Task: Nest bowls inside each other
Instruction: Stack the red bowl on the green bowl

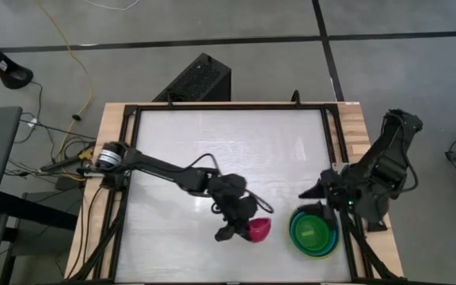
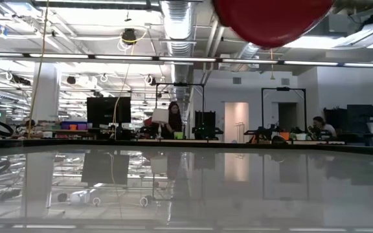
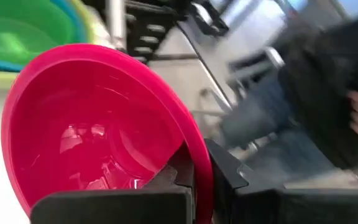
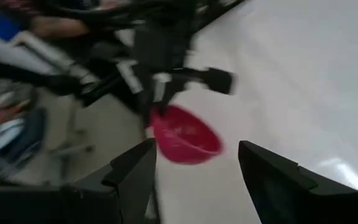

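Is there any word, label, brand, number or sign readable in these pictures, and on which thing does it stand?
None can be read.
Magenta bowl, held by the left gripper: plain, no print.
Nested bowls near the right gripper: plain, no print.
Table: no marks.
Screens and equipment in the room behind, low view: any text is too small to read.

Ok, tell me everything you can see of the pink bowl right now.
The pink bowl is small, round and plain, and looks like glossy plastic with a thin rim and a flat base ring inside. The left gripper is shut on its rim, holding it tilted and lifted off the table, which the low view confirms. It hangs just left of the stack of nested bowls near the table's front edge, not touching them. It is empty.
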